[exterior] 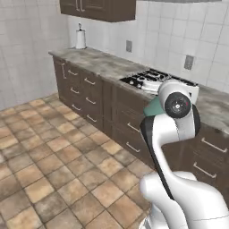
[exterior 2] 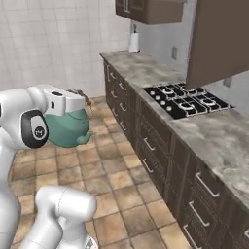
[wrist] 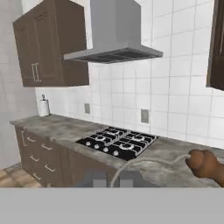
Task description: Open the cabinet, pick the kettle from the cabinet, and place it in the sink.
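The teal-green kettle hangs off the floor beside my arm, out in front of the counter. My gripper is shut on its thin arched handle just above the body. A teal sliver of the kettle peeks out behind my forearm. In the hand view the handle's wire runs from my gripper to its brown top at the lower right. An open door of the dark brown cabinet juts out over the counter, and its edge shows at the right. The sink is out of view.
A black gas hob sits in the grey stone counter under a steel range hood. A second wall cabinet, shut, hangs at the far end above a paper-towel roll. Brown drawers line the counter front. Tiled floor lies to the left.
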